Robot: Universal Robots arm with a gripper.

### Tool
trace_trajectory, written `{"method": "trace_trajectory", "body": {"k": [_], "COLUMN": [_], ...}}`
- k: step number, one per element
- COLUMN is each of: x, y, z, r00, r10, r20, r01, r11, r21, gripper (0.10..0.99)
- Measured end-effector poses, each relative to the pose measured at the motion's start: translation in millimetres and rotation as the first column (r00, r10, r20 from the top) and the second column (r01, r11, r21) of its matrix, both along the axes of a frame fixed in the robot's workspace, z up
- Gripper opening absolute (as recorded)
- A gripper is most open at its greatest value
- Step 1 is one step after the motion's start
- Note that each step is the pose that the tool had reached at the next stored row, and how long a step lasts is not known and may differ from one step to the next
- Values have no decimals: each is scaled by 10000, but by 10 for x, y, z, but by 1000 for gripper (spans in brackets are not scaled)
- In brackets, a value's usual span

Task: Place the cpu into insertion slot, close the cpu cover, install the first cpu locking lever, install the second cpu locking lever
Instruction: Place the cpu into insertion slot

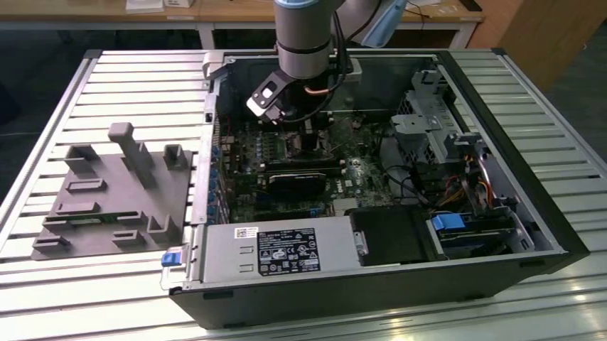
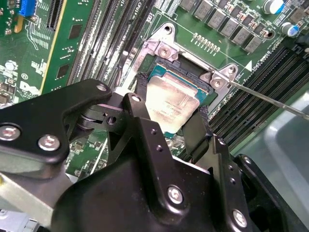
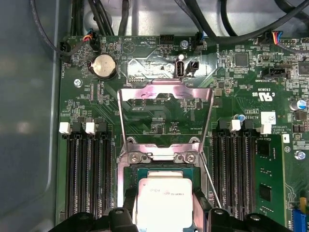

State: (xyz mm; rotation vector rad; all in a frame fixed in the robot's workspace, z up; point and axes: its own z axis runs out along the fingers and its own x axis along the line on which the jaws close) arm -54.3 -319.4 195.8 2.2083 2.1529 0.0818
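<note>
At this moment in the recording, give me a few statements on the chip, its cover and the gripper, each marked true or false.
1. The thin silver metal frame cover stands flipped open, away from the square socket. True.
2. The small flat silvery-grey square chip lies on the table outside the case. False: it sits at the socket, between the gripper's fingers.
3. The black gripper hangs outside the black computer case. False: it is inside, over the green circuit board.
4. A round silver coin battery sits on the board. True.
</note>
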Motion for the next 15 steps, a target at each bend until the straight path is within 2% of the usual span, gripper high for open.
{"method": "trace_trajectory", "body": {"k": [15], "x": [-7], "y": [14], "z": [-33], "r00": [10000], "r10": [0], "r20": [-2], "r01": [0], "r11": [10000], "r21": [-2], "gripper": [537]}}
